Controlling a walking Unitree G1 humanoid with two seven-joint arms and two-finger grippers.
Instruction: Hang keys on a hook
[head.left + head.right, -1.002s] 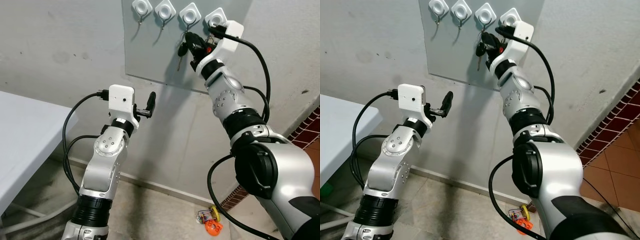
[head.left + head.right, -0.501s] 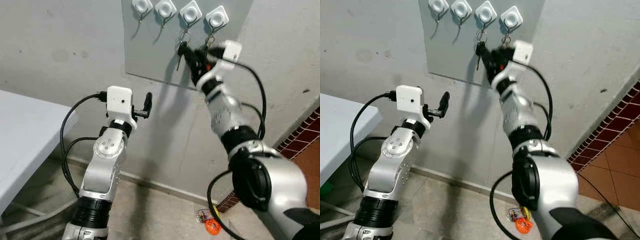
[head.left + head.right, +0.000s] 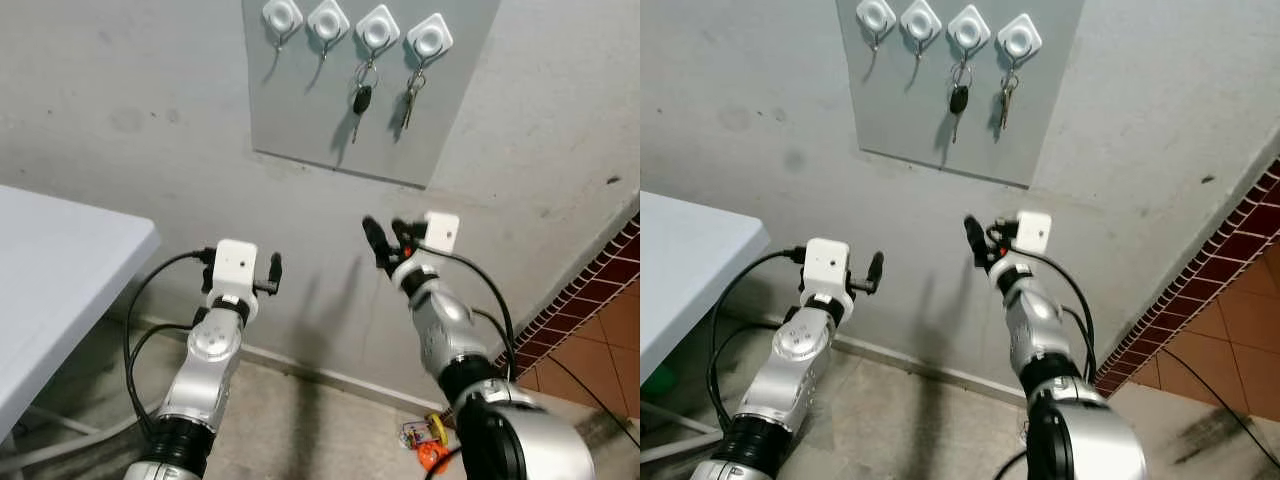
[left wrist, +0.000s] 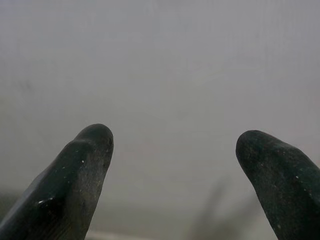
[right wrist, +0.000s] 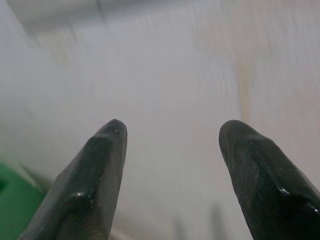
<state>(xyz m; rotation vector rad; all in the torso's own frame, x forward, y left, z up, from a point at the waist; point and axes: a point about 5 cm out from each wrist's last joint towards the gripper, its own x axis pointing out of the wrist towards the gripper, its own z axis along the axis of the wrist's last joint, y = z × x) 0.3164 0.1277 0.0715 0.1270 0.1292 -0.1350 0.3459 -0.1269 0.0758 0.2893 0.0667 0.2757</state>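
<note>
Left eye view: a grey wall panel [image 3: 300,110] carries four white hooks, and the keys [image 3: 360,101] hang from the third hook [image 3: 378,27], beside a second bunch [image 3: 409,92] on the fourth. Well below, the right gripper [image 3: 384,240] and left gripper [image 3: 274,272] face the wall, jaws spread and empty.

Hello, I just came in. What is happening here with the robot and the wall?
The robot stands before a grey board with four white hooks on the wall. Two sets of keys already hang there: a black-headed key on the third hook from the left and a silver set on the fourth hook. Both the right gripper and the left gripper are open, empty and held low, well below the board.
</note>
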